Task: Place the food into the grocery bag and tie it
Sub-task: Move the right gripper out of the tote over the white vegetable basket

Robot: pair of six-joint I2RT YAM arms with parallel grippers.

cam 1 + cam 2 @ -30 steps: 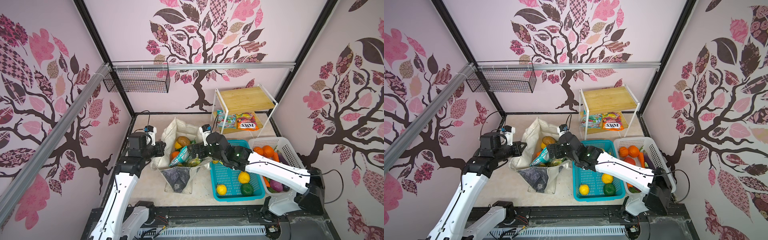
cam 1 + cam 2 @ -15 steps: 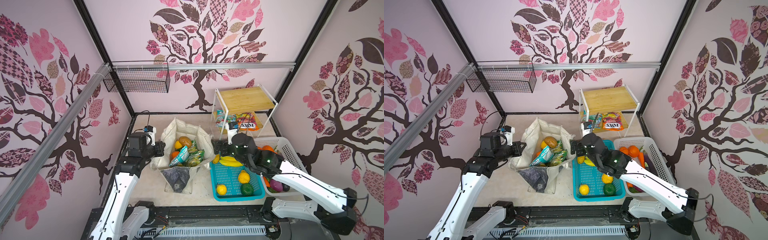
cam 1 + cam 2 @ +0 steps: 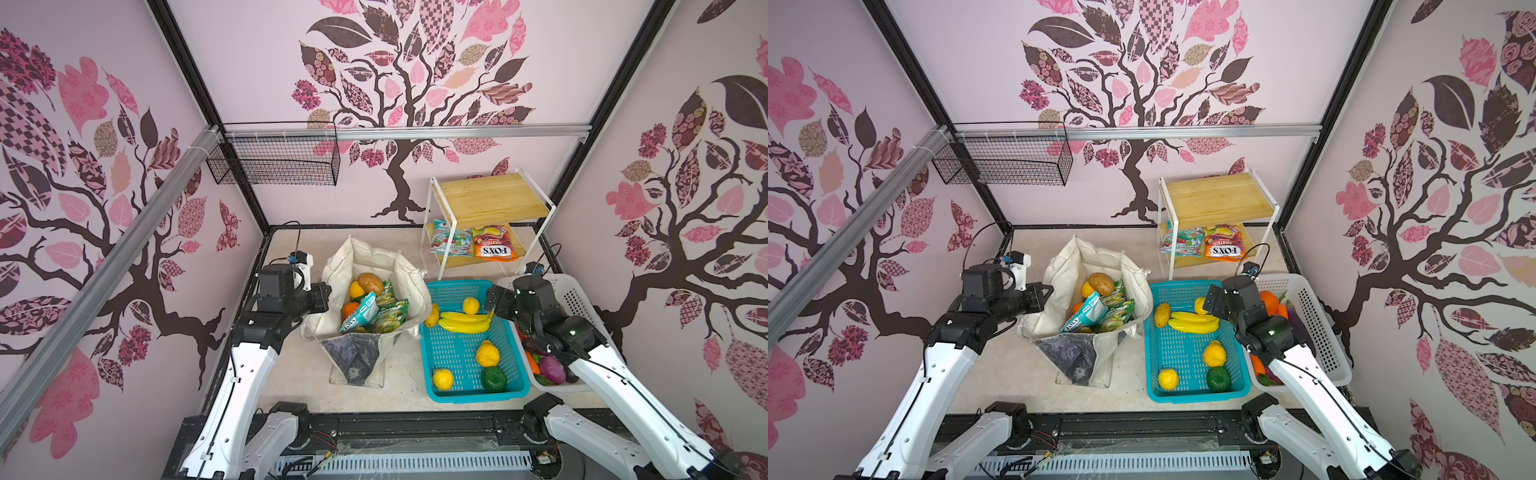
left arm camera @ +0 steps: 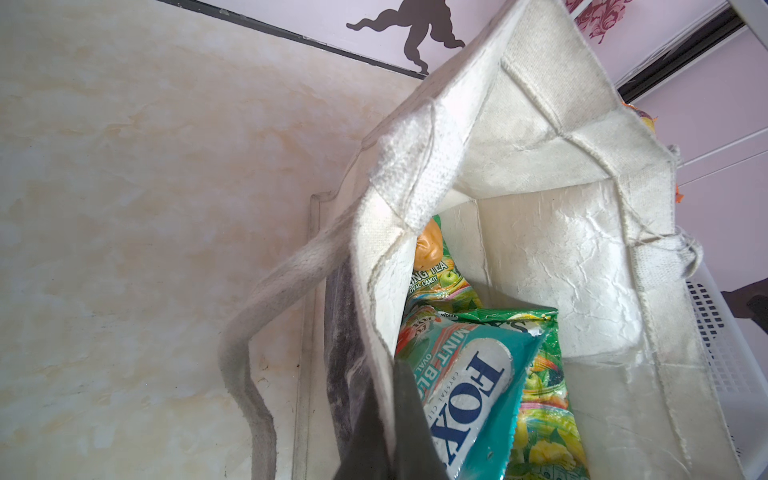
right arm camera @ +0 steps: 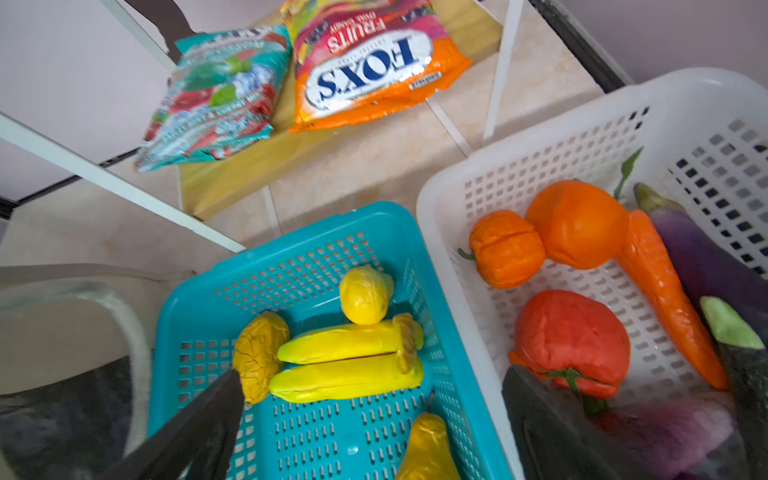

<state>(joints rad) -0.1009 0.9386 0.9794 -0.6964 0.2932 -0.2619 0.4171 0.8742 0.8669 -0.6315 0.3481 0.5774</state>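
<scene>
Right wrist view | right pincer [image 5: 365,419]: hovering released, jaws gaping, just by bananas [image 5: 347,361] lying in teal basket [image 5: 324,440] | left pincer [image 4: 388,415]: clenching rim of grocery bag [image 4: 540,257], propping it open on bench [image 4: 124,208], packets [image 4: 469,399] already inside | handling: judging bananas light, stiff, smooth; favouring pinching across mid-length; expecting canvas sagging if released

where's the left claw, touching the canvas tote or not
Touching: the left wrist view shows the left claw clamped on the rim of the canvas tote.
</scene>
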